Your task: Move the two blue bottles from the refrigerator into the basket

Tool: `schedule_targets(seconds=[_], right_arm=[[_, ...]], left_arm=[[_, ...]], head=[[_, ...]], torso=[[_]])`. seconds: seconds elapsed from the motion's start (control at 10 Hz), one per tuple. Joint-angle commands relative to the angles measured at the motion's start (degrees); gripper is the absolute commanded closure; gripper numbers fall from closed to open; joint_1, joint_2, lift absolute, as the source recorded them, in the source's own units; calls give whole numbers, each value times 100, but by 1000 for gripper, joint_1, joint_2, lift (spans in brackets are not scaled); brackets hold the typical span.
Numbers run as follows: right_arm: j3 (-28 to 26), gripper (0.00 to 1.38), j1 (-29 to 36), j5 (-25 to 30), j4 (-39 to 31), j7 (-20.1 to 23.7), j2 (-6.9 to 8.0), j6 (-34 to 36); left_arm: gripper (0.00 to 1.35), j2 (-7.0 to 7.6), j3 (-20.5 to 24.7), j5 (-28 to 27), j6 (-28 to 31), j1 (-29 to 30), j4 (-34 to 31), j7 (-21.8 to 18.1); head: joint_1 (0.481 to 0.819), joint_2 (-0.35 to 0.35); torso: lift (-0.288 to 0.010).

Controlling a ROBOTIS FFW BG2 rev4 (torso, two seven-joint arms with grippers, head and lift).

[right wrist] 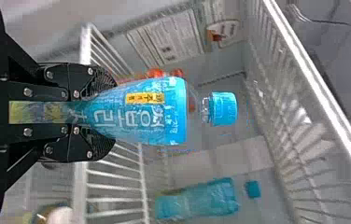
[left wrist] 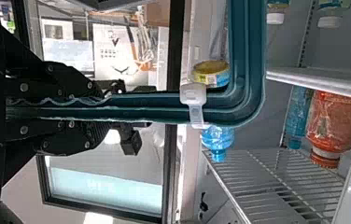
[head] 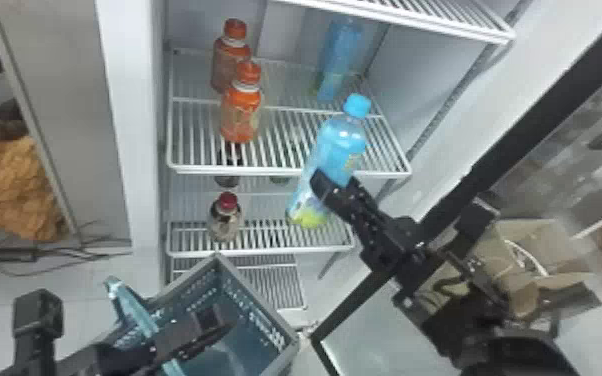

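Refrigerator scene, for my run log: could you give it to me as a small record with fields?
held bottle: blue, cap up, at the upper shelf's front edge
right gripper: closed around that bottle
second blue bottle: standing at the back right of that shelf
orange-capped bottles: two, on its left side, one nearer the front
red-capped bottle: one shelf lower
basket: in front of the refrigerator
left gripper: closed on the basket's handle

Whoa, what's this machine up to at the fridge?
A robot is getting blue bottles out of a refrigerator. Its right gripper holds one blue bottle, tilted, at a shelf's front edge. Its left gripper has hold of the basket. The other blue bottle stands farther back on the shelf, so neither is in the basket yet.
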Motion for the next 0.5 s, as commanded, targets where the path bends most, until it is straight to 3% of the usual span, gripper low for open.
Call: schedule_targets(seconds=[0.0, 0.4], right_arm=[[45, 1277, 95, -52, -162, 133, 3, 534], [205, 1277, -46, -178, -78, 687, -111, 1744]], left_arm=[[1202, 1, -7, -12, -1, -24, 0, 0], [1202, 1, -53, -12, -1, -95, 56, 0]], head=[[695, -350], [695, -334]], torso=[[8], [8]])
